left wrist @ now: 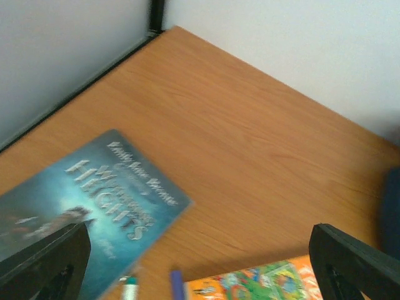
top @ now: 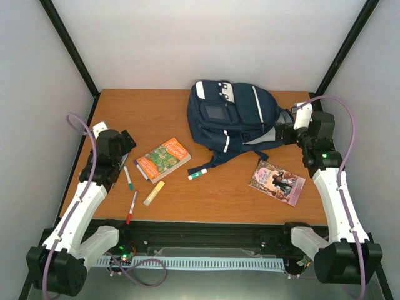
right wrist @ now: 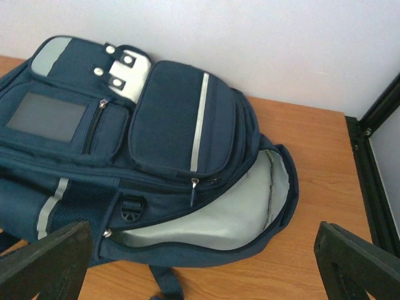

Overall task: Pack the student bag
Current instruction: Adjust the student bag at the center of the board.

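Student bag [top: 231, 119] lies flat at the far side of the table [top: 206, 203], right of centre, front pockets up. On the right wrist view I see its main compartment unzipped, grey lining showing, the mouth gaping toward my right gripper [right wrist: 200, 269]. That gripper hovers just beside the opening, jaws spread wide, nothing between them.

Near the bag's lower strap lies a white marker [top: 197, 174] with a green cap. A pink book [top: 277, 182] sits on the near right, apart from the bag. An orange book [top: 164, 157] lies left of the bag, with a yellow stick [top: 154, 193] just in front of it. A green-capped pen [top: 128, 178] and a red pen [top: 132, 206] lie further left.

My left gripper [left wrist: 200, 269] hangs over a blue book [left wrist: 94, 206] near the left edge, jaws wide, holding nothing. The book's title is blurred; I make out only "Heights".
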### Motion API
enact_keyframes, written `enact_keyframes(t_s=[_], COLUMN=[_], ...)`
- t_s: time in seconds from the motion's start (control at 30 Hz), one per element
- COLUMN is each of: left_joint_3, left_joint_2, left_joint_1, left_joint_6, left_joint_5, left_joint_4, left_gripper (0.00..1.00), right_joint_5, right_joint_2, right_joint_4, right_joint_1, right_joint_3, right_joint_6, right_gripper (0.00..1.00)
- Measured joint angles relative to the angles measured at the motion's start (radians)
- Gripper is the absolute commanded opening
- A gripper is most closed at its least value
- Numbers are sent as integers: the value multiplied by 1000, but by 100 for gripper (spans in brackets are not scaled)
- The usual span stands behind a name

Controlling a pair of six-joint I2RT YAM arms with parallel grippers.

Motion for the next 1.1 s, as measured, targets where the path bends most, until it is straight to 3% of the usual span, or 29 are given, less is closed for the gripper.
enact_keyframes(t_s=[0.27, 0.4, 0.5, 0.6, 0.9, 1.1], left_joint_3=[42, 96, 143, 192, 267, 285], left_joint_2=[96, 193, 276, 362, 569, 656], left_joint_1=[-53, -162, -272, -393, -608, -665], left_joint_6=[31, 36, 35, 31, -17, -57], left_joint_5=[336, 449, 512, 544, 547, 537], left_joint_4=[57, 61, 63, 62, 71, 112], left_gripper=[81, 76, 79, 81, 81, 95], right_joint_5=[-117, -159, -185, -207, -194, -142], right_joint_2=[6, 32, 125, 282, 562, 725], right_joint_4=[-60, -97, -145, -196, -239, -233], right_joint_1=[-11, -22, -50, -107, -220, -235], right_joint_3=[-16, -16, 25, 105, 254, 372], right_joint_6=[-149, -213, -252, -282, -295, -272], right_gripper=[99, 99, 100, 100, 80, 74])
